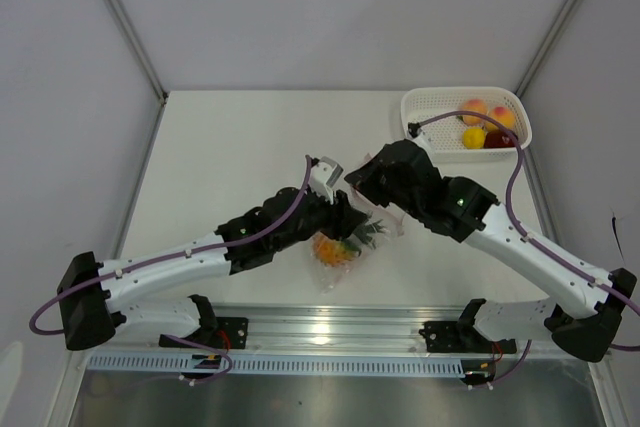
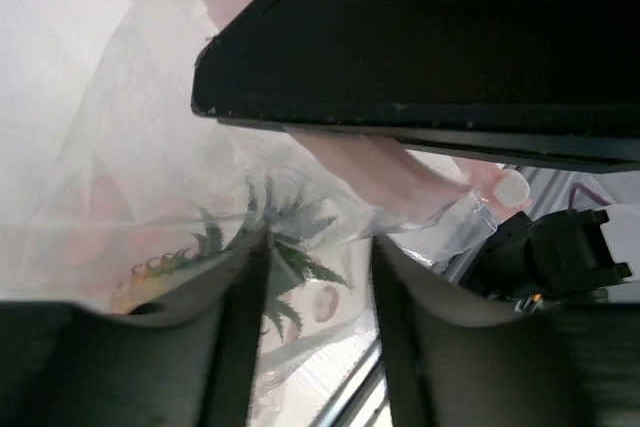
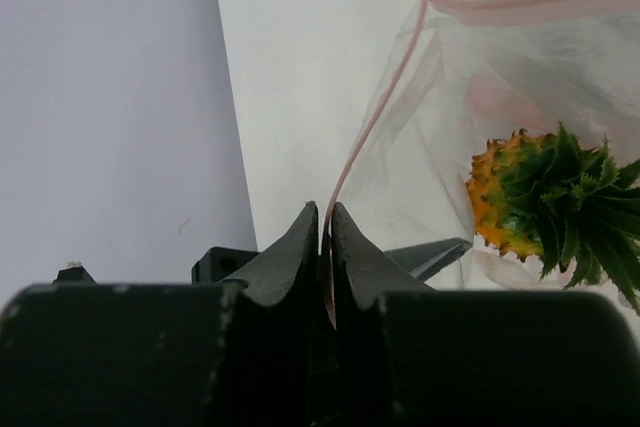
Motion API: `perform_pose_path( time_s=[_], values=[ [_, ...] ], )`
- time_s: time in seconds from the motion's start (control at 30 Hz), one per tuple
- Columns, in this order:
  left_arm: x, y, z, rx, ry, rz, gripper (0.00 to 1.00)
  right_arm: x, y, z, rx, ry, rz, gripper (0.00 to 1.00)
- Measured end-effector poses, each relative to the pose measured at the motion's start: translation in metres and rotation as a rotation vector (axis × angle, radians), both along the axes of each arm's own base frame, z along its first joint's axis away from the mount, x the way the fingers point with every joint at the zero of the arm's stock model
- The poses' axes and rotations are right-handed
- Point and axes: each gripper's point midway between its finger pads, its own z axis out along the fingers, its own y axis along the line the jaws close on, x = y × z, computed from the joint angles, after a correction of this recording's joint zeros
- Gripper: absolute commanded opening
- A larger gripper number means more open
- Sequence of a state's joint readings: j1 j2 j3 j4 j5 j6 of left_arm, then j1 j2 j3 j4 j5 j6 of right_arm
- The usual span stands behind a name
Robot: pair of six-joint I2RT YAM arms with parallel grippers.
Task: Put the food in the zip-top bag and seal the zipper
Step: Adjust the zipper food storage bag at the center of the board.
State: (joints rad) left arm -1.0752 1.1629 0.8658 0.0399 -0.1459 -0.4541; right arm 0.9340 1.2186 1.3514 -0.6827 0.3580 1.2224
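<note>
Two grippers at zip-top bag (image 3: 450, 147): my right gripper (image 3: 325, 219) pinches zipper (image 3: 540, 2), strip running away ahead; left gripper (image 2: 320, 247) half-open, pineapple (image 3: 545, 197) just beyond fingers (image 2: 235, 347), inside bag.

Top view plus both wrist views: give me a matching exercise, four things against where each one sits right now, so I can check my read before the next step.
Things:
1. pineapple
2. peaches
3. zipper
4. basket

Places:
A. at the far right corner of the table
B. pinched by the right gripper
C. inside the bag
D. in the basket

Pairs: 1-C, 2-D, 3-B, 4-A.
</note>
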Motion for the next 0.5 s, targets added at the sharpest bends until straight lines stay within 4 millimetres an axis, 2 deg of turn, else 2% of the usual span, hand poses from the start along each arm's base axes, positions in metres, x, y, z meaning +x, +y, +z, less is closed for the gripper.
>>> perform_pose_path(
  time_s=[0.07,0.13,0.2,0.27,0.33,0.4,0.47,0.5],
  values=[
    [0.0,0.001,-0.001,0.0,0.002,0.002,0.35,0.002,-0.002,-0.004,-0.007,-0.002,0.005,0.12],
    [-0.001,0.003,-0.003,0.002,0.002,0.001,0.35,0.005,-0.005,-0.01,-0.014,0.006,0.01,0.21],
    [-0.003,0.006,-0.003,0.005,0.003,0.001,0.47,0.007,-0.009,-0.018,-0.027,0.016,0.018,0.36],
    [-0.006,0.01,-0.001,-0.006,0.007,0.003,0.55,0.008,-0.011,-0.022,-0.043,0.017,0.036,0.46],
    [-0.009,0.015,0.002,-0.018,0.008,0.004,0.58,0.008,-0.01,-0.022,-0.046,0.013,0.067,0.55],
    [-0.012,0.021,0.009,-0.038,0.0,0.005,0.63,0.007,-0.007,-0.019,-0.046,-0.001,0.104,0.58],
    [-0.015,0.027,0.017,-0.062,-0.008,0.006,0.68,0.007,-0.004,-0.016,-0.038,-0.015,0.144,0.72],
    [-0.017,0.029,0.021,-0.073,-0.012,0.006,0.68,0.006,-0.003,-0.015,-0.04,-0.02,0.163,0.72]
  ],
)
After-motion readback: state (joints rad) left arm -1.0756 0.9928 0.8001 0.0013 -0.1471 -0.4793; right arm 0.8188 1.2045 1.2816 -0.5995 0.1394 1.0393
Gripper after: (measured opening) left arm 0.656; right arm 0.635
